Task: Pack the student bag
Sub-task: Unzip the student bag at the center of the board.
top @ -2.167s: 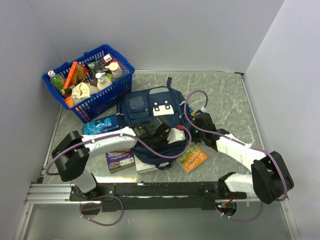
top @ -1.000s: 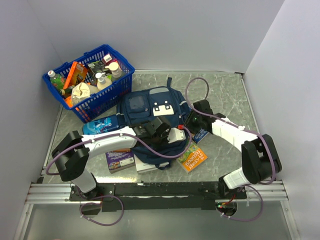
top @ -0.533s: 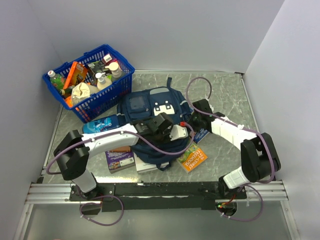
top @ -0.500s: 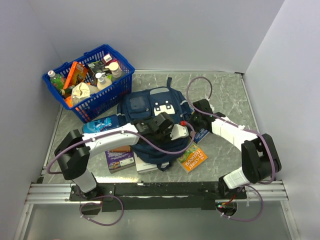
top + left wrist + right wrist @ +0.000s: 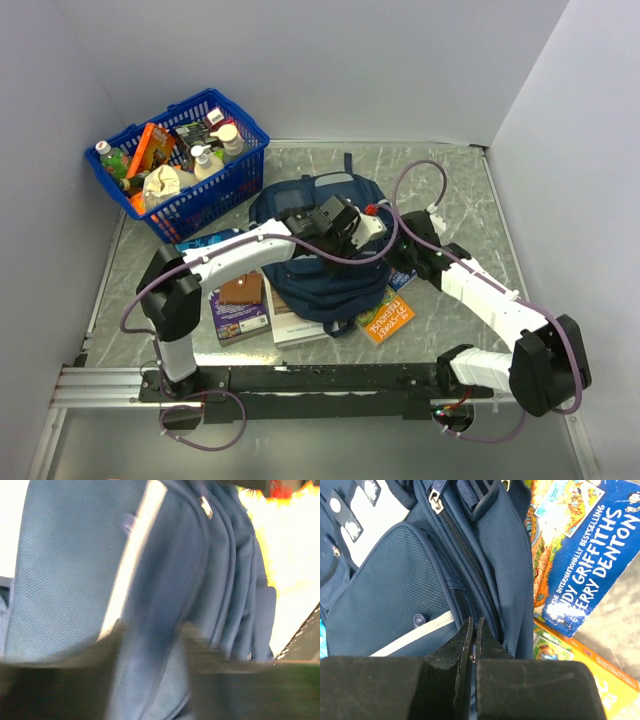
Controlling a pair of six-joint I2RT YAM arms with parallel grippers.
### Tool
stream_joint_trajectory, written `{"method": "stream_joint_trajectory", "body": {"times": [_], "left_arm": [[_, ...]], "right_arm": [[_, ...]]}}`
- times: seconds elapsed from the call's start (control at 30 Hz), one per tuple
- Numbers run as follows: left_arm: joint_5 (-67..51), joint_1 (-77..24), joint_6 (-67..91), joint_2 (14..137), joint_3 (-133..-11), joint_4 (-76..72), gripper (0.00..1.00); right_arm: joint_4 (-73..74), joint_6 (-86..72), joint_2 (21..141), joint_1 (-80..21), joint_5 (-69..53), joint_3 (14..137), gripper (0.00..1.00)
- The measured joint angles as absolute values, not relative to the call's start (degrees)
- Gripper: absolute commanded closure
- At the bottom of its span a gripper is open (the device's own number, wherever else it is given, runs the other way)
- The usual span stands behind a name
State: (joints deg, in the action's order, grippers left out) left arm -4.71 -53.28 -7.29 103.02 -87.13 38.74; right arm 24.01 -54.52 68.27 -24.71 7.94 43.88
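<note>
I'm working in a lab test cell: bare white walls point(image 5: 300, 60) box in a stone-patterned table point(image 5: 455, 185) edged by a metal rail point(image 5: 100, 385).

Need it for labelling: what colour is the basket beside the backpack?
Bright blue; the basket shows best in the top external view.

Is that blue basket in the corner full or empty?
Full. The blue basket is crammed with bottles and an orange packet, piled up to its rim.
</note>
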Motion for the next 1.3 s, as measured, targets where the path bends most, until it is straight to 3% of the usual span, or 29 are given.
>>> {"method": "stream_joint_trajectory", "body": {"times": [0.13, 0.33, 0.6, 0.73, 0.87, 1.03, 1.13, 1.17, 1.23, 1.27, 1.3], "left_arm": [[-6.83, -52.14, -5.15, 104.20, -91.77, 39.75, 0.00], [-11.18, -44.66, -5.65, 101.54, -90.96, 37.74, 0.03], [-12.38, -27.88, -15.53, 99.42, -79.75, 35.51, 0.04], [-16.82, -27.03, -19.46, 100.42, -78.06, 36.23, 0.01], [-22.11, -27.07, -22.13, 102.00, -80.27, 37.65, 0.12], [-27.75, -26.94, -25.02, 103.72, -81.95, 39.55, 0.11], [-29.10, -26.76, -26.17, 104.22, -81.89, 40.21, 0.33], [-29.47, -26.50, -26.68, 104.47, -81.89, 40.16, 0.51], [-30.87, -26.06, -26.85, 104.92, -81.89, 40.45, 0.71], [-30.92, -25.89, -27.57, 105.36, -81.89, 40.53, 0.96], [-31.40, -25.50, -27.77, 105.82, -81.95, 40.51, 0.99]], "right_arm": [[27.05, -55.33, 67.16, -25.17, 7.75, 43.55, 1.00], [28.45, -55.92, 67.16, -24.05, 7.11, 43.55, 1.00], [28.73, -55.88, 68.53, -22.28, 5.69, 43.68, 1.00], [29.30, -55.55, 69.25, -22.22, 5.54, 44.45, 1.00], [29.85, -54.98, 69.28, -22.22, 5.61, 45.08, 1.00], [30.37, -54.35, 70.17, -22.22, 5.54, 45.78, 1.00], [30.70, -53.82, 70.61, -22.22, 5.56, 46.26, 1.00], [30.76, -53.67, 70.61, -22.22, 5.56, 46.28, 1.00], [30.94, -53.30, 70.61, -22.20, 5.56, 46.44, 1.00], [31.11, -53.01, 70.65, -22.17, 5.58, 46.63, 1.00], [31.46, -52.69, 70.65, -22.09, 5.67, 46.85, 1.00]]}}
